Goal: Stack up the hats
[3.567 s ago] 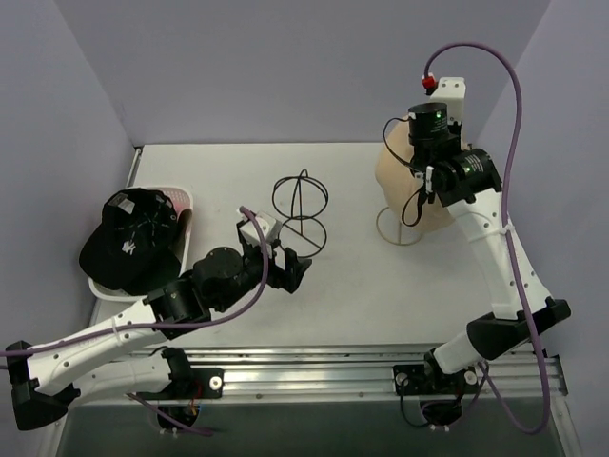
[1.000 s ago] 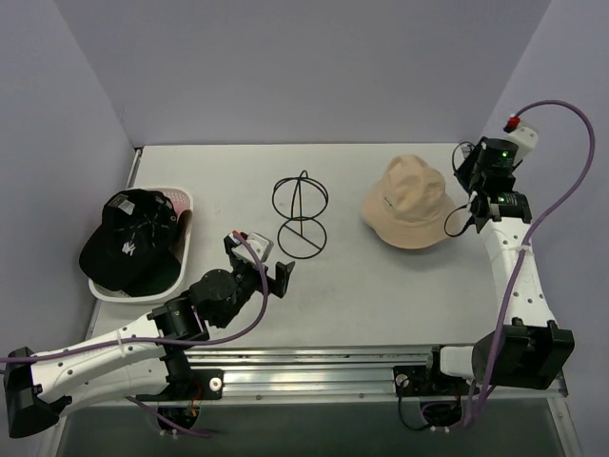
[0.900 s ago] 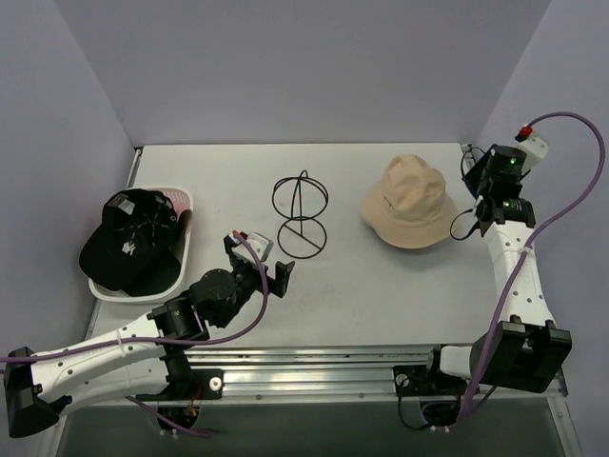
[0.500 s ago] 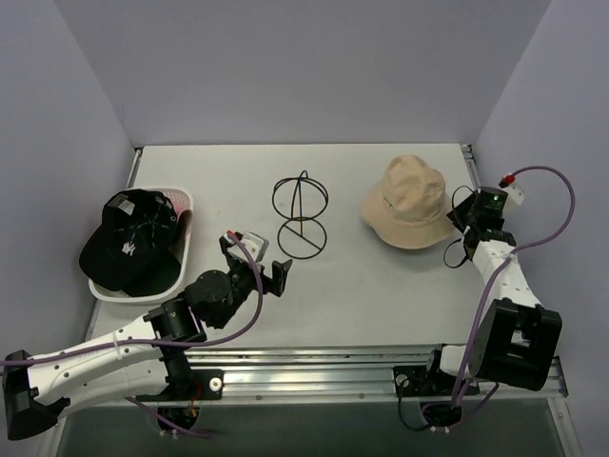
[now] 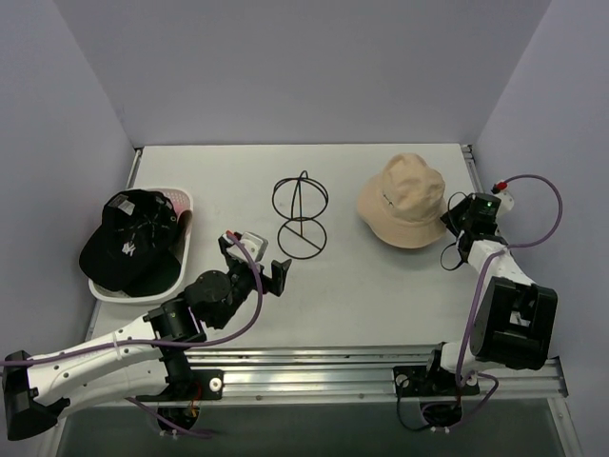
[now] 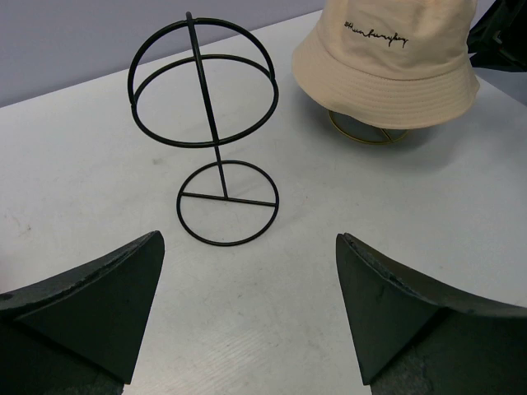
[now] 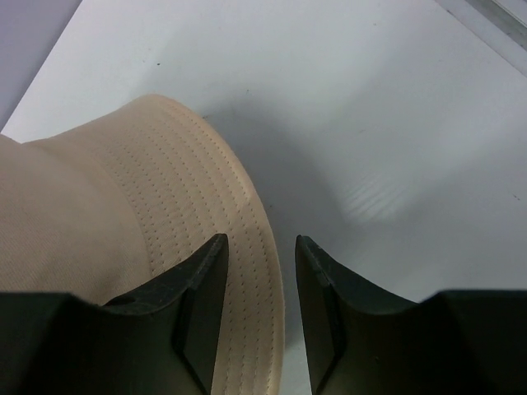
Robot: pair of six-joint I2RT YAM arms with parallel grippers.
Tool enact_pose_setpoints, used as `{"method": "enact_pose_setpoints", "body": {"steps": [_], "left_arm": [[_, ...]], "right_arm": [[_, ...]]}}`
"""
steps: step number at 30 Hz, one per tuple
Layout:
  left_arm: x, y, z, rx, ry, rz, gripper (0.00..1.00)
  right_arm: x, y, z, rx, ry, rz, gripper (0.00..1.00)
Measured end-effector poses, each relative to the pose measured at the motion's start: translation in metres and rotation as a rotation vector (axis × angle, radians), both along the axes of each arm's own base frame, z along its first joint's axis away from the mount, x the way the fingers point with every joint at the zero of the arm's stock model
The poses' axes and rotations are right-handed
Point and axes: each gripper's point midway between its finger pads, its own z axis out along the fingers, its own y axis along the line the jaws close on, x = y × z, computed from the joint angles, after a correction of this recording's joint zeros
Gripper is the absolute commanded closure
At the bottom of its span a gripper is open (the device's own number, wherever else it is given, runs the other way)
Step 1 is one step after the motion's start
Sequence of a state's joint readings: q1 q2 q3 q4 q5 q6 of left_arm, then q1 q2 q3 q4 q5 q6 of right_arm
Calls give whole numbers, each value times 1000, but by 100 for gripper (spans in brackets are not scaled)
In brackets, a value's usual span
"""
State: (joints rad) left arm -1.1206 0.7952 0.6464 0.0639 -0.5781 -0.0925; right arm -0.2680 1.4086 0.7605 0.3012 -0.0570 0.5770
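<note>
Two arms reach over a white desk point(image 5: 381, 305). The beige bucket hat point(image 5: 404, 198) sits near the desk's right edge, in its far half. Its crown is raised on a gold wire stand point(image 6: 362, 134), whose ring base shows beneath the brim in the left wrist view. The right hand point(image 7: 257, 306) lies low at the hat's right side. Its fingers are slightly parted with the stitched brim edge between them, and a sliver of desk shows beside that edge, so nothing is pinched. The left hand point(image 6: 251, 317) hovers toward the near edge, left of centre, with fingers spread wide and empty. It faces a black wire frame point(image 5: 300, 214) standing upright at the desk's centre. A black baseball cap point(image 5: 128, 240) rests in a white basket point(image 5: 186, 202) at the left edge, well apart from the beige hat.
</note>
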Motion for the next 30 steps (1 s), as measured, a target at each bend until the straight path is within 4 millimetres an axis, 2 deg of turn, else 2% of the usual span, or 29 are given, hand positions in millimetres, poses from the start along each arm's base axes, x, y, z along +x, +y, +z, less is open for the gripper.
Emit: {"method": "enact_pose_setpoints", "body": {"steps": [11, 18, 21, 24, 27, 30], "left_arm": [[1, -1, -4, 14, 5, 7, 6], [2, -1, -6, 21, 8, 12, 6], [3, 0, -6, 20, 7, 22, 6], [8, 6, -7, 16, 13, 73, 6], [16, 12, -9, 32, 48, 154, 6], [30, 14, 11, 52, 88, 228, 6]], "right_arm": [[5, 5, -26, 26, 26, 28, 66], [3, 4, -28, 24, 38, 24, 66], [-6, 1, -23, 10, 68, 8, 65], [-14, -6, 7, -28, 58, -17, 64], [-18, -17, 70, -89, -46, -52, 64], [-25, -18, 136, -143, -172, -57, 63]]}}
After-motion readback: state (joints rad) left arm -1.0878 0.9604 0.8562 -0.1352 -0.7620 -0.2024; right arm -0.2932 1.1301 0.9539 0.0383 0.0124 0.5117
